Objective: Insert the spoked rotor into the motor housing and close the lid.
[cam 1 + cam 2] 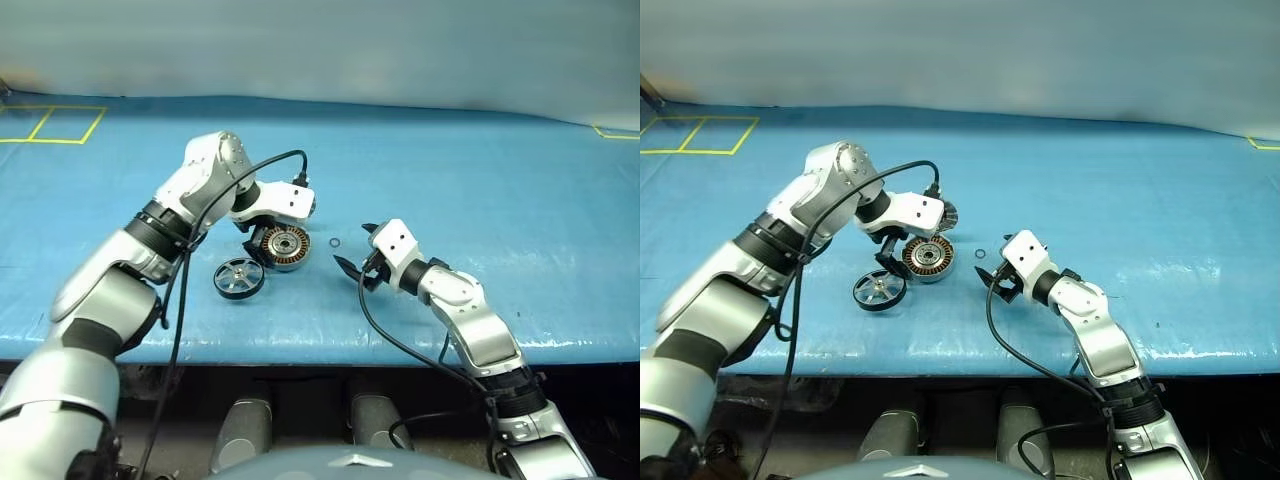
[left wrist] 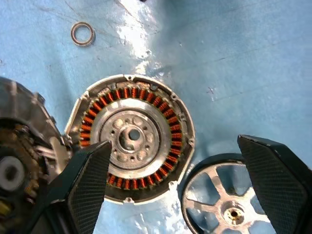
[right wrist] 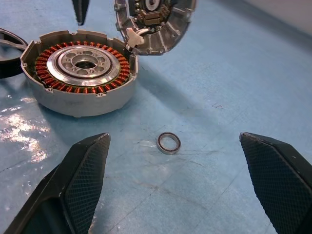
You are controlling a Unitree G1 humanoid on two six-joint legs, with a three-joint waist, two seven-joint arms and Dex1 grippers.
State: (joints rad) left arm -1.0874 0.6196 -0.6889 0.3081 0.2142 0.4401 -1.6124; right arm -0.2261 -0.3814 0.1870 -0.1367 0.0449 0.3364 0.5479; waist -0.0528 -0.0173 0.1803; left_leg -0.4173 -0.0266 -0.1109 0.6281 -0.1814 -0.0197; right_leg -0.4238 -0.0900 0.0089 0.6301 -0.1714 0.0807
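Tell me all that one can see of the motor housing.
The motor housing is a round, shallow, silver metal disc lying flat on the blue table. A ring of copper-orange windings surrounds a silver centre with small holes. It is open; the lid stands raised at its edge. The spoked rotor lies beside it, not inserted.

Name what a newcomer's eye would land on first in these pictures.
The motor housing stands out mid-table with its copper-orange windings, its lid tilted open at its edge. The black spoked rotor lies beside it on the blue table, and a tiny loose ring sits before the right gripper.
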